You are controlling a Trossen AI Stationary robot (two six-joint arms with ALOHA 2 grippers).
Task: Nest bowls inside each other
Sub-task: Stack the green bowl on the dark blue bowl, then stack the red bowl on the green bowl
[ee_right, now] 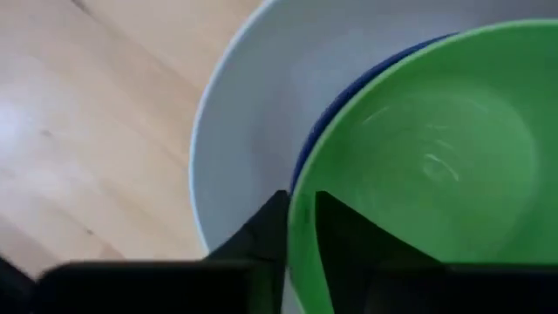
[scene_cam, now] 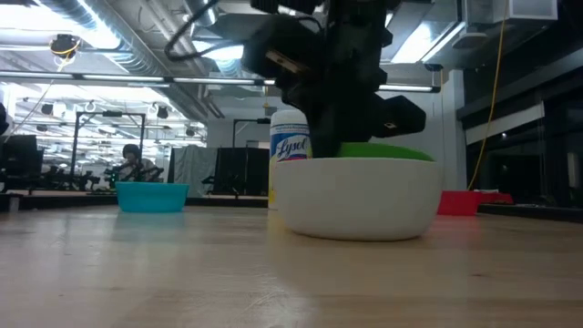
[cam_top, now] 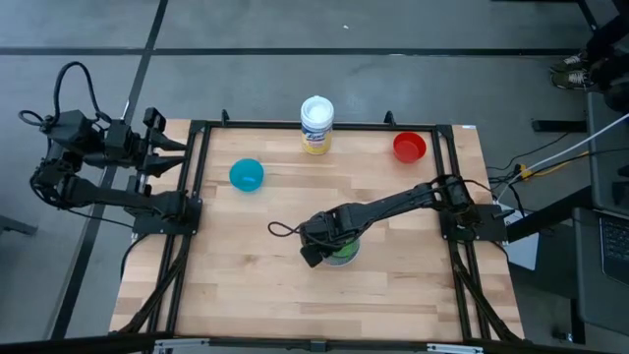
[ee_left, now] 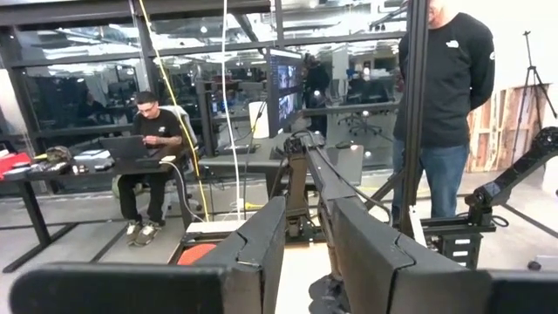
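Note:
The white bowl (scene_cam: 360,196) stands near the table's middle, toward the near edge. A dark blue bowl (ee_right: 349,96) lies inside it, and the green bowl (ee_right: 418,157) lies inside the blue one, its rim (scene_cam: 387,150) showing above the white rim. My right gripper (ee_right: 301,222) reaches down from above, part open around the green bowl's rim. The teal bowl (cam_top: 247,175) rests on its base at the far left, and the red bowl (cam_top: 409,147) on its base at the far right. My left gripper (cam_top: 167,146) waits open, off the table's left edge. My right gripper straddles the green bowl's rim (ee_right: 298,205), with one finger (ee_right: 349,240) inside the bowl and the other finger (ee_right: 266,231) outside, between the green and white walls. The fingers come steeply from above. The green bowl sits upright inside the blue bowl; whether its bottom rests there is hidden.
A white canister (cam_top: 316,125) with a yellow label stands at the far edge between the teal and red bowls. Black frame rails (cam_top: 197,187) run along the table's left and right sides. People stand and sit beyond the table in the left wrist view.

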